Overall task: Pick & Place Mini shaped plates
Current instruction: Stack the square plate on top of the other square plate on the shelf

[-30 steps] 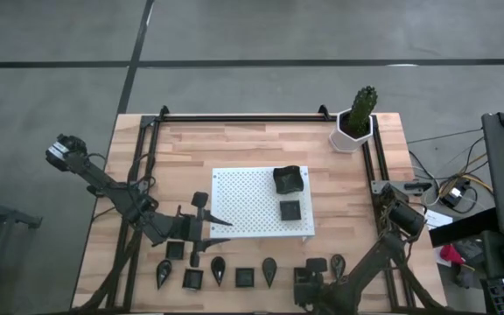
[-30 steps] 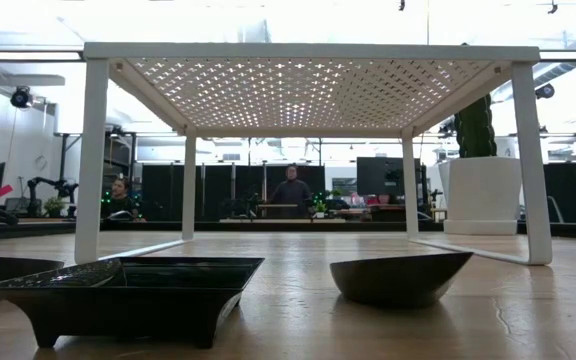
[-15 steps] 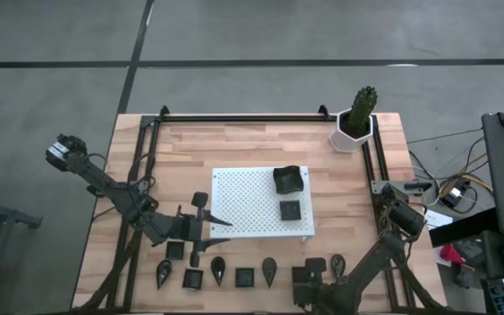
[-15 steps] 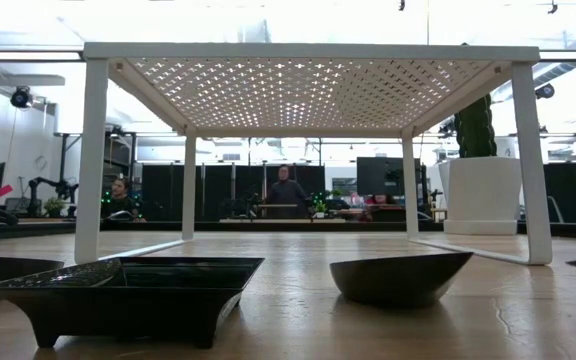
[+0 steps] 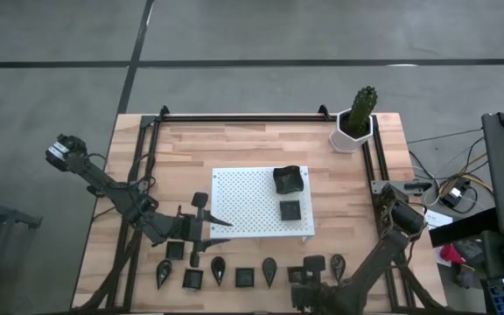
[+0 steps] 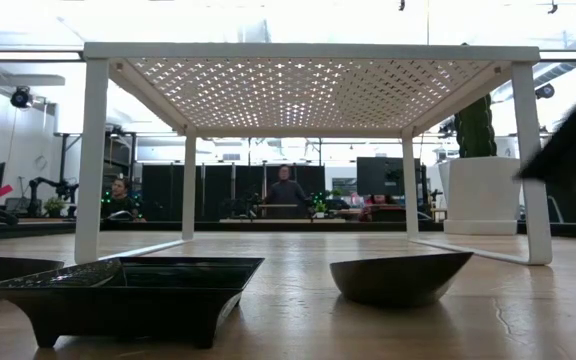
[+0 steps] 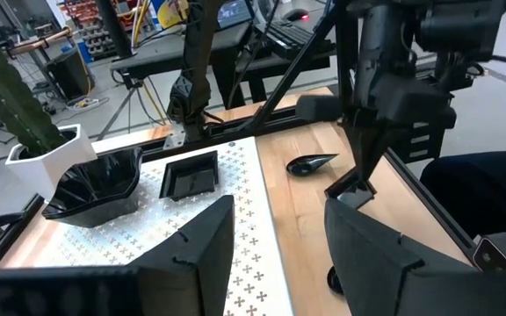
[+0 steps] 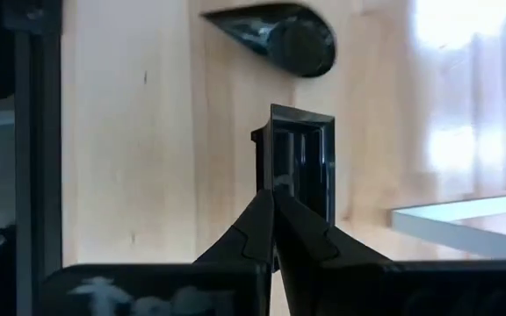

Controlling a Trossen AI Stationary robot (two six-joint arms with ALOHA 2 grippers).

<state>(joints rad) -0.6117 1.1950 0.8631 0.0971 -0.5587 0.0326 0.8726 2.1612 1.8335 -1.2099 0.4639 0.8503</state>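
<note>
The right gripper (image 8: 273,204) had risen off the table, fingers pinched on a square plate's (image 8: 301,167) rim (left gripper (image 5: 201,222) idle, spread).

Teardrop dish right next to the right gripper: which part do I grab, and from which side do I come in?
Take the teardrop dish by its raised rim at the wide rounded end, coming straight down, one finger inside the bowl and one outside. It lies flat and low, so a side approach probably finds little to pinch. The right gripper is shut on the square dish beside it.
</note>
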